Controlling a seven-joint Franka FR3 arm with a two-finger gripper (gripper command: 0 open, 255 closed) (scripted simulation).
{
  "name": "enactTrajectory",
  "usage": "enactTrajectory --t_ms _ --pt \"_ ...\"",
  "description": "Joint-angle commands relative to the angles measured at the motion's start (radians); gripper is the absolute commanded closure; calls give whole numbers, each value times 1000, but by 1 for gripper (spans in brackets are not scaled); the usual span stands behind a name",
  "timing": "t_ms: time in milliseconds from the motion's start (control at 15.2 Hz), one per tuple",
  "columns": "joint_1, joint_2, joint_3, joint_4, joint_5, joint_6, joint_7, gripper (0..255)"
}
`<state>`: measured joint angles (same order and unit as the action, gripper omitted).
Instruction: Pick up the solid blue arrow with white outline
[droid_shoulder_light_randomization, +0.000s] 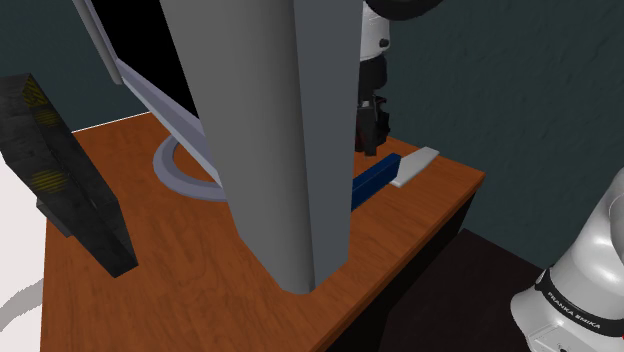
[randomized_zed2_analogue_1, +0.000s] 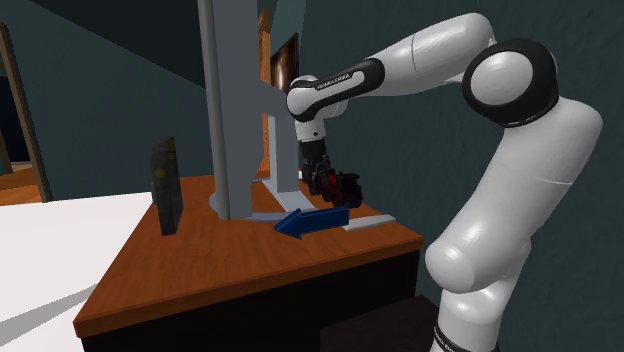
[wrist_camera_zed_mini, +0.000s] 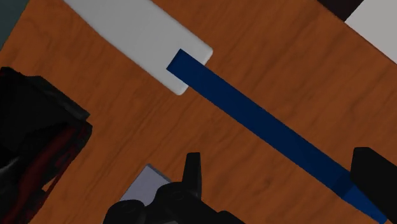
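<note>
The blue arrow (randomized_zed2_analogue_1: 312, 220) stands on edge on the brown wooden table (randomized_zed2_analogue_1: 220, 265), its head pointing to the second exterior view's left. Its tail end (wrist_camera_zed_mini: 191, 70) overlaps a flat white slab (wrist_camera_zed_mini: 140, 38). In the shoulder view part of the blue arrow (droid_shoulder_light_randomization: 372, 182) shows past a grey post. My gripper (randomized_zed2_analogue_1: 320, 182) hangs low over the arrow's shaft, pointing down. In the wrist view the gripper (wrist_camera_zed_mini: 283, 168) is open, the blue shaft (wrist_camera_zed_mini: 273, 130) running between the spread fingers and close to one fingertip (wrist_camera_zed_mini: 375, 168). Nothing is clasped.
A black and red object (randomized_zed2_analogue_1: 345, 186) stands right beside the gripper, also seen as a black and red object (wrist_camera_zed_mini: 38, 153). A tall grey post (droid_shoulder_light_randomization: 280, 150) and a monitor's round base (droid_shoulder_light_randomization: 180, 175) crowd the table. A dark slab (droid_shoulder_light_randomization: 75, 185) stands further off. The table's edge (droid_shoulder_light_randomization: 440, 215) is near.
</note>
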<state>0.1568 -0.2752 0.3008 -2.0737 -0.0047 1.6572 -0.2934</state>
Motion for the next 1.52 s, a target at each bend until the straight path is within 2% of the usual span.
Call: enactTrajectory --t_ms 0,198,792,858,1452 --pt "24 64 34 21 -10 -5 -7 0" --pt "53 142 71 45 -28 -15 -24 0" --pt "54 164 75 -35 -34 86 -11 0" --pt "54 165 76 -36 -35 88 -11 255" --pt "54 164 75 -35 -34 86 -11 255"
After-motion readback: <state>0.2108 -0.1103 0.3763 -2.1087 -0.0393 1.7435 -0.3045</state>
